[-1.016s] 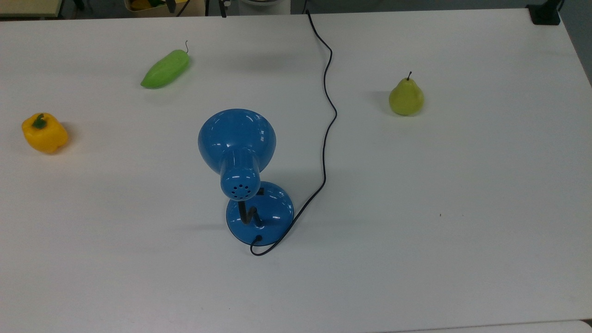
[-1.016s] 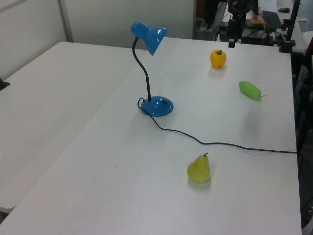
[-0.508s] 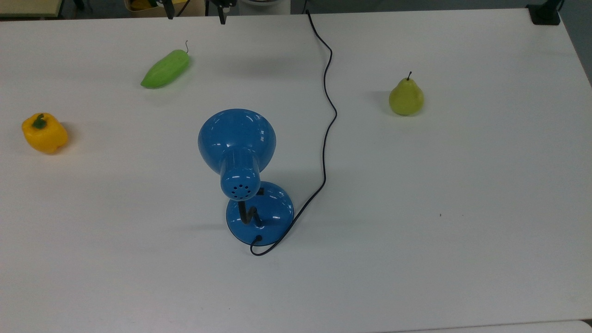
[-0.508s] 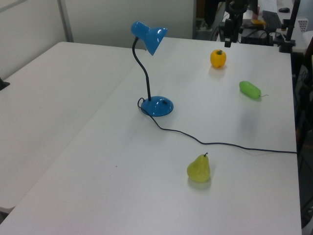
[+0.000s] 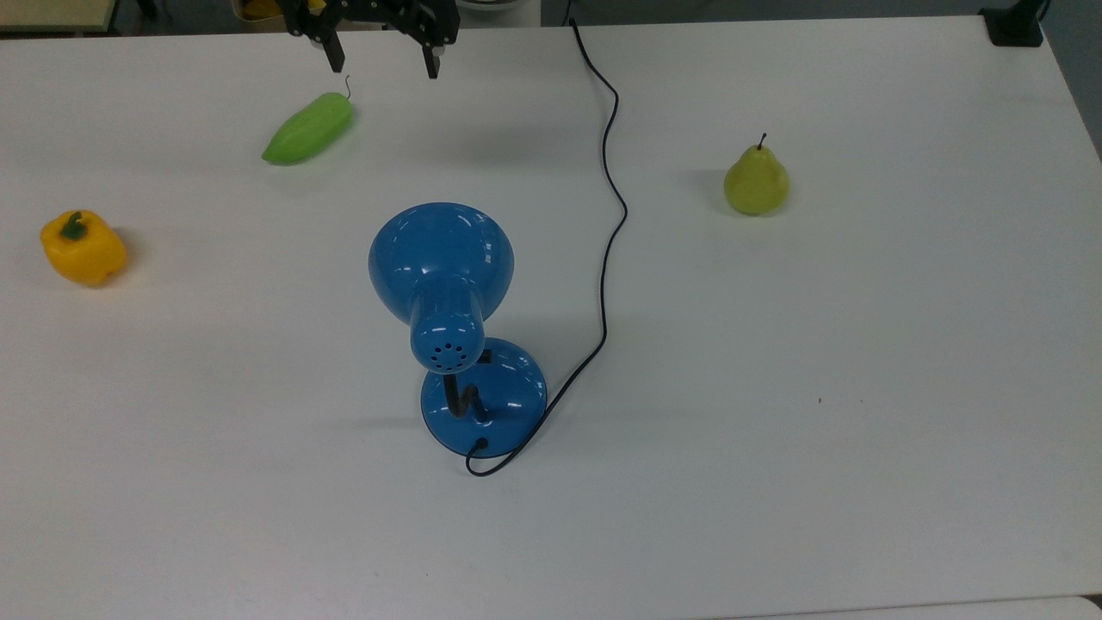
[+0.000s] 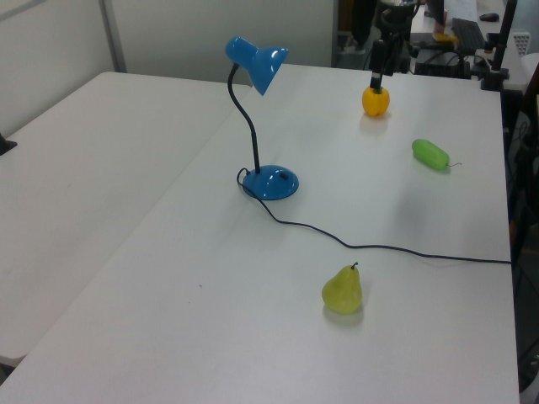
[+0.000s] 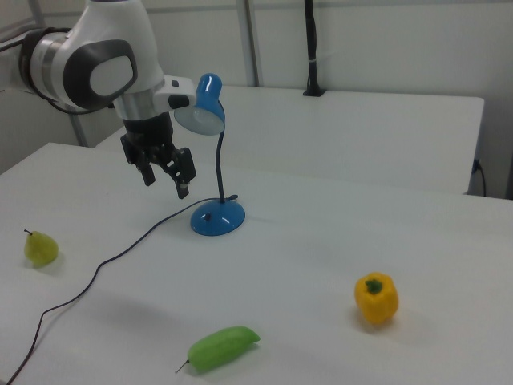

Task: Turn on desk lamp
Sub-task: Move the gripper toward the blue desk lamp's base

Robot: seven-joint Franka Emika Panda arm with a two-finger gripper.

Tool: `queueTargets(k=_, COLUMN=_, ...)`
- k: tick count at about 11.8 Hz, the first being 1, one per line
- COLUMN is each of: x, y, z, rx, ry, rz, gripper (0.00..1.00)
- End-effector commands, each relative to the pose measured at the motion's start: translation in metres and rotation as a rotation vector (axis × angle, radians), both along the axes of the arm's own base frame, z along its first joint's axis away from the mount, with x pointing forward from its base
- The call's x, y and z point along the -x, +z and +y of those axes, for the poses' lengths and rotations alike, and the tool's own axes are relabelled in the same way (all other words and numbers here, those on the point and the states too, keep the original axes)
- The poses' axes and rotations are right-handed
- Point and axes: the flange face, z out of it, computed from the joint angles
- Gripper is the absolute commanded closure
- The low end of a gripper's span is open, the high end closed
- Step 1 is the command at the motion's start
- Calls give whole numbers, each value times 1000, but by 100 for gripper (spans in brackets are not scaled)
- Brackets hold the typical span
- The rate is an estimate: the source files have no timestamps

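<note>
Glossy blue desk lamp [image 5: 456, 331] is seen at centre of the top view, on the white table [image 5: 861, 387]. Shade sits toward frame top, round base [image 5: 485, 394] toward frame bottom, so the lamp's long axis runs approx. top-to-bottom. A small dark rectangle, prob. the switch, is noted on the base's upper edge, partly tucked under the vented cap. Black cord [image 5: 607, 215] leaves the base's lower edge and snakes up to the frame's top edge.

Gripper [image 5: 382, 58] is found at upper centre-left of the top view, jaws spread wide, nothing held. It is placed well apart from the lamp, w/ the green vegetable [image 5: 308, 129] just below-left of it. In the right view the gripper [image 7: 164, 177] is seen at upper left, above the table; the lamp [image 7: 213, 156] lies to the right view's right.

Key relation: the base lies straight toward frame bottom from the jaws, slightly right, w/ the shade in between. An approach over or around the shade is judged necessary before the switch can be pressed.
</note>
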Motion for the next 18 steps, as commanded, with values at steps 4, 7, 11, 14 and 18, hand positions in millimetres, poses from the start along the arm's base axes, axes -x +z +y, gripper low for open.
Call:
queueTargets(k=4, x=-27, y=-17, z=4, rx=-26, ry=62, rz=-79, gripper=100)
queueTargets(k=7, x=-49, y=-38, z=21, rx=-21, ry=76, rz=-144, gripper=100)
queueTargets(k=11, x=-73, y=-67, z=35, rx=-44, ry=54, rz=-215, gripper=100)
queueTargets(k=14, x=-97, y=-76, z=43, rx=-51, ry=48, rz=-230, gripper=100)
queueTargets(k=18, x=-123, y=-101, z=53, rx=-48, ry=38, rz=-215, gripper=100)
